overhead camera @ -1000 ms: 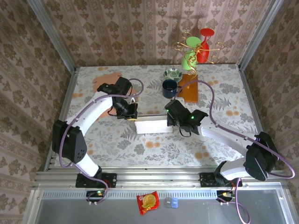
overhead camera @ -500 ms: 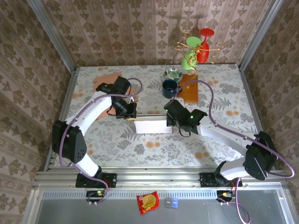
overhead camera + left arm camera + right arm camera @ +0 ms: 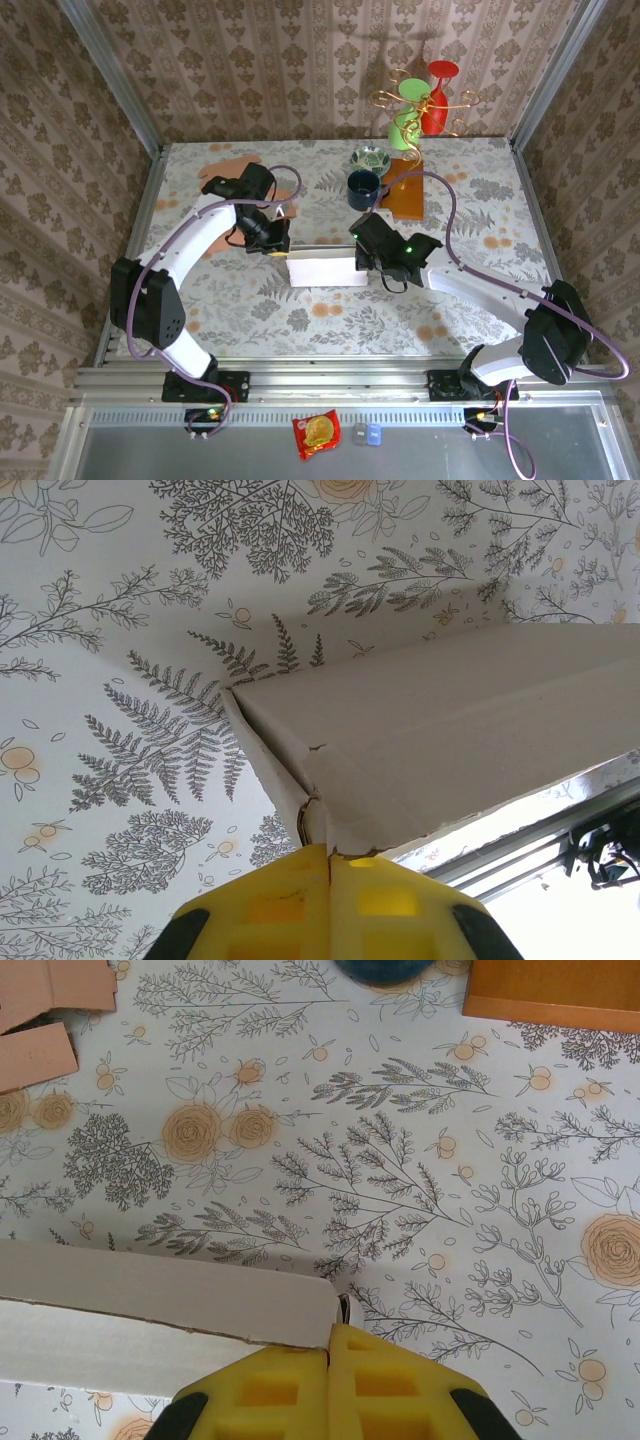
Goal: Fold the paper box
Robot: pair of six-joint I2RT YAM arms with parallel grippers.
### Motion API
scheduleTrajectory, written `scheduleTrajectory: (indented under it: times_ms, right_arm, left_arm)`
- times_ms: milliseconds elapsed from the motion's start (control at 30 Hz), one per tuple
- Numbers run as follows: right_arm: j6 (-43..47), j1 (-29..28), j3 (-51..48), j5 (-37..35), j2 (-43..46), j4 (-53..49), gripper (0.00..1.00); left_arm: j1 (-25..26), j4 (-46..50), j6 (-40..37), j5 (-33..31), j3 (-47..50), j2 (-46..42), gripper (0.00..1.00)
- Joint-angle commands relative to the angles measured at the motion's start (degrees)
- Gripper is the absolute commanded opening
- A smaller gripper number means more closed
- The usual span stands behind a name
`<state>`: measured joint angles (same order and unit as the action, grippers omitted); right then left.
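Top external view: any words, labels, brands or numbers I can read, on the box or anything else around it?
No text is legible.
The paper box: plain white on the faces that show in the top and wrist views, no print.
The red snack packet on the near ledge: has printing, too small and blurred to read.

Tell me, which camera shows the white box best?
The top view: the whole box shows there, end to end. The left wrist view gives one corner close up; the right wrist view gives one edge strip.
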<state>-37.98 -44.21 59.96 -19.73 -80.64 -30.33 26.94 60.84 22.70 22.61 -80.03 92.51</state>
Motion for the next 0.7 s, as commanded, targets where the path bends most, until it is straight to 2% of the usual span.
scheduleTrajectory:
  times_ms: [0, 667]
  right_arm:
    - [-1.4, -0.5, 0.0, 1.0, -1.6, -4.7, 0.00]
    - [-1.1, -0.5, 0.2, 0.8, -1.6, -4.8, 0.00]
  left_arm:
    - [-0.4, 2.0, -0.6, -0.4, 0.7, -0.7, 0.01]
    - [-0.4, 2.3, -1.4, -1.9, 1.9, -1.2, 0.01]
